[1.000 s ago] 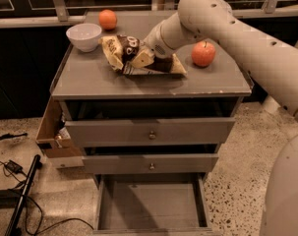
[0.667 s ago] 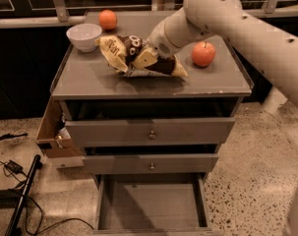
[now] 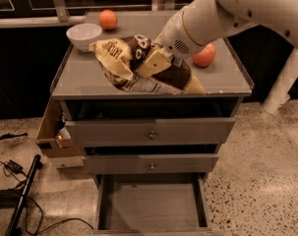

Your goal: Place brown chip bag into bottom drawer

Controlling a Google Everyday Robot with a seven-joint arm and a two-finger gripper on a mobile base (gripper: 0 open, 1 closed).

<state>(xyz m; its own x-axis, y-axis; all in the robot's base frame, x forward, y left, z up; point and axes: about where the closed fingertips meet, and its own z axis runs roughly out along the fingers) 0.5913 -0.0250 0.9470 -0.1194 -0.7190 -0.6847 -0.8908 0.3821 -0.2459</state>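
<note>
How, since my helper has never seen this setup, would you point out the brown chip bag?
Above the grey cabinet's top, between the white bowl and the reddish fruit, hangs the brown chip bag, held by the gripper at its middle. Unlike its round neighbours, it is crinkly: dark brown centre, tan-yellow ends, white markings.

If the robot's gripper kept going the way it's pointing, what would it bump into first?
The brown chip bag. The gripper sits over the cabinet top, pointing down-left at the bag's dark middle, already holding it.
</note>
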